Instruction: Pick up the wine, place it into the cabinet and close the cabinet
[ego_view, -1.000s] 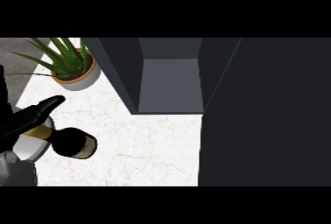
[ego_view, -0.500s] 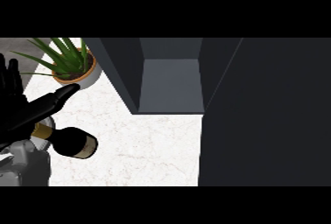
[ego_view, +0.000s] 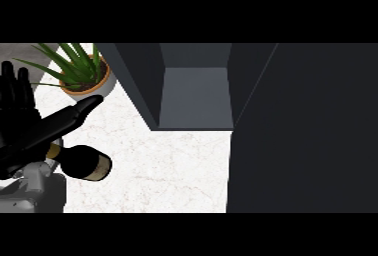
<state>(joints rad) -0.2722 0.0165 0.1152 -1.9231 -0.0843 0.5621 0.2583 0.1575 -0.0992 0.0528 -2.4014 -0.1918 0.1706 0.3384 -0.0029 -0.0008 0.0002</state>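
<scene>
Black fingers are spreading straight over the wine bottle at my left edge.

I'm seeing my left hand (ego_view: 29, 125) lying open, fingers extended and thumb stretching toward the potted plant (ego_view: 85, 75), gripping nothing; whether it touches the wine (ego_view: 85, 162) I cannot tell. The bottle is standing upright on the white marble counter (ego_view: 162, 170). Bare marble is stretching right to the cabinet door (ego_view: 303, 130); beyond, the open cabinet (ego_view: 193, 95) is gaping.
</scene>
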